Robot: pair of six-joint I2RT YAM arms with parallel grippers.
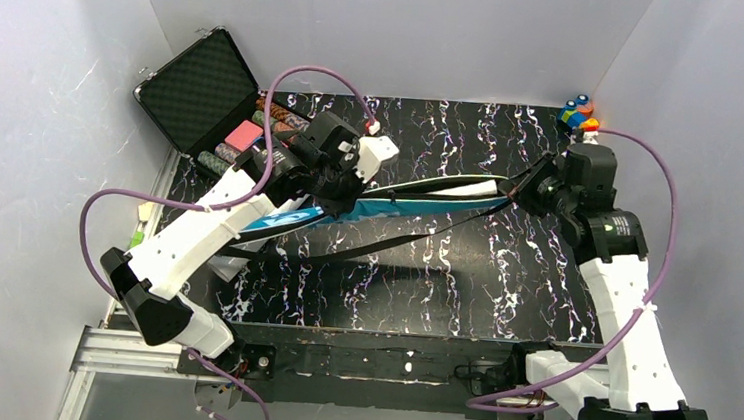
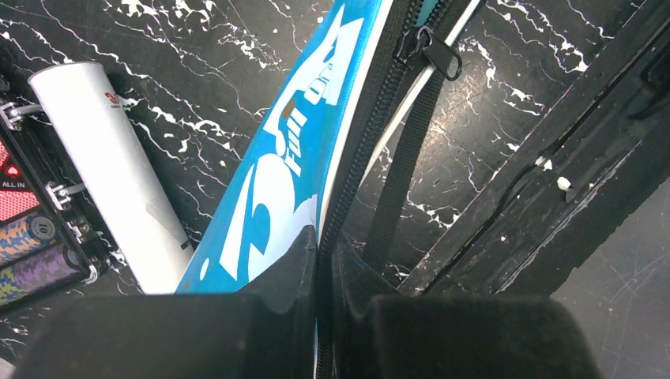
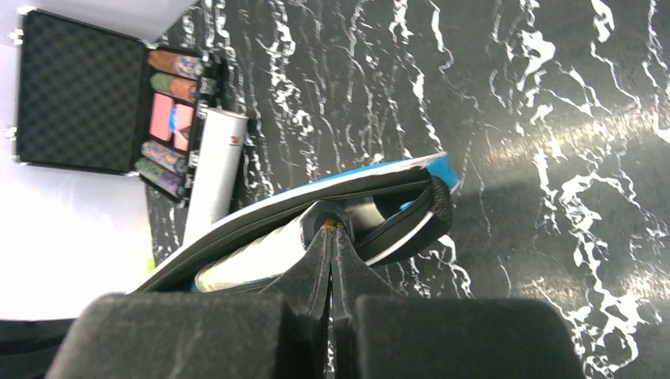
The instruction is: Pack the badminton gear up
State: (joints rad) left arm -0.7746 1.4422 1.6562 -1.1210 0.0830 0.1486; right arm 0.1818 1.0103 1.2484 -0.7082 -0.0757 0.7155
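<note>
White walls are boxing in the black marbled table (image 1: pixel 462 287) on three sides, and the strip nearest the arm bases is lying bare. Going up the top view from there, the black strap (image 2: pixel 403 158) is trailing loose along the near side of the blue bag (image 1: pixel 398 207). The bag's long axis is running from lower left to upper right across the middle of the frame, spanning the gap between the two arms. The left gripper (image 2: pixel 324 257) is sitting at the bag's wider left part, its fingers pressed together on the zip-lined edge. The right gripper (image 3: pixel 332 233) is at the narrow right-hand end, its closed fingertips against the end of something pale that is showing inside the mouth and that I cannot identify. The coming move is probably hanging on the zip pull (image 2: pixel 439 57): it is lying further up the seam from the left fingers, toward the right arm, so any zipping would be running along the bag's length. Beyond the bag, toward the upper left, the white tube (image 2: pixel 111 174) is lying outside it, just beside the open chip case (image 1: pixel 202 91) and nearer the left arm, seemingly waiting to be packed. Open table is stretching behind the bag to the toy (image 1: pixel 578 114) in the far right corner.
</note>
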